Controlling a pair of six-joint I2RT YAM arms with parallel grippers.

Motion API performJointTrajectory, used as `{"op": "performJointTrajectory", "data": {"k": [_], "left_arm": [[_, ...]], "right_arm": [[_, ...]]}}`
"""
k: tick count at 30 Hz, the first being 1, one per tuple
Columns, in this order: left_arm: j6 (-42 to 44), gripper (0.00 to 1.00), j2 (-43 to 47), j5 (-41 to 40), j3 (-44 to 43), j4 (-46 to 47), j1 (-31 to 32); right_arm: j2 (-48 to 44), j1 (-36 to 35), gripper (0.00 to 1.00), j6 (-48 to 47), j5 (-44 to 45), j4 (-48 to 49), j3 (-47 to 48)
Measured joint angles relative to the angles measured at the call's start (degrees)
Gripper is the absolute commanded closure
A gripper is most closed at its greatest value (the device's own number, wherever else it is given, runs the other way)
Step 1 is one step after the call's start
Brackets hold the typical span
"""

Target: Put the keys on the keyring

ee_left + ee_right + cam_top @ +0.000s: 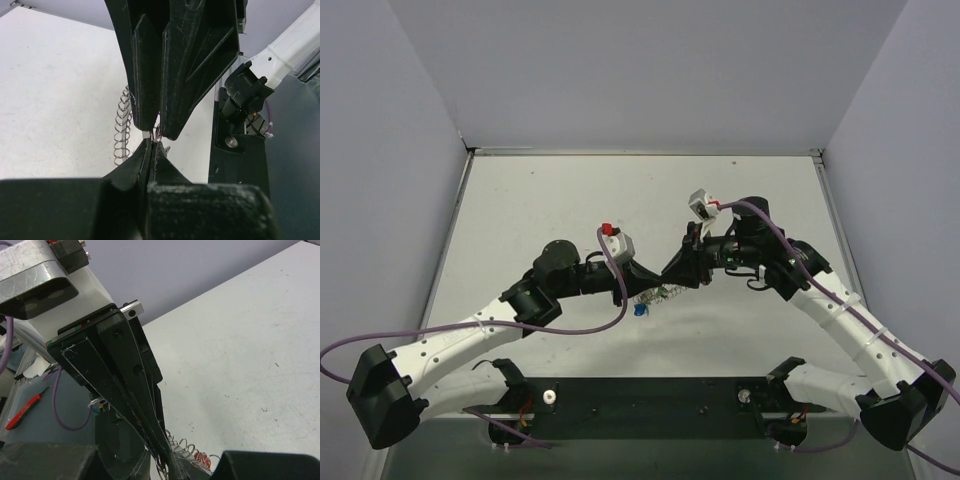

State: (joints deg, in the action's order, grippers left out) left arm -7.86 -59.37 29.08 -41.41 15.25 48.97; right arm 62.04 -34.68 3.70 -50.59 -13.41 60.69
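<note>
Shiny coiled metal keyring (121, 127), scuffed matt black plastic left end effector (152, 146), matt white table (55, 90)

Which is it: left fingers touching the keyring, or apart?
Touching. Left wrist view: the shut left fingers pinch a thin wire strand of the keyring at their tips.

White arm links (450, 345) with black joints (558, 268); purple cables (570, 331) trail along them; the right gripper (160, 131) is black, wedge-shaped.

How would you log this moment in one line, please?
left gripper shut on keyring | right gripper tip-to-tip with it, grip unclear | blue key beside keyring
</note>
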Motion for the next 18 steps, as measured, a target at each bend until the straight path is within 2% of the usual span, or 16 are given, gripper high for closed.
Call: {"op": "performJointTrajectory", "data": {"k": [11, 16, 18], "left_arm": [[-0.55, 1.00, -0.76, 0.66, 0.00, -0.07, -0.46], [-0.94, 1.00, -0.76, 1.31, 0.00, -0.20, -0.79], [-1.03, 1.00, -0.76, 1.49, -0.02, -0.48, -0.98]], "right_arm": [[0.15, -1.95, 0.84, -3.78, 3.39, -2.29, 0.63], [0.63, -2.91, 1.00, -5.31, 4.79, -3.28, 1.40], [0.83, -3.34, 1.00, -5.79, 5.22, -3.96, 1.84]]}}
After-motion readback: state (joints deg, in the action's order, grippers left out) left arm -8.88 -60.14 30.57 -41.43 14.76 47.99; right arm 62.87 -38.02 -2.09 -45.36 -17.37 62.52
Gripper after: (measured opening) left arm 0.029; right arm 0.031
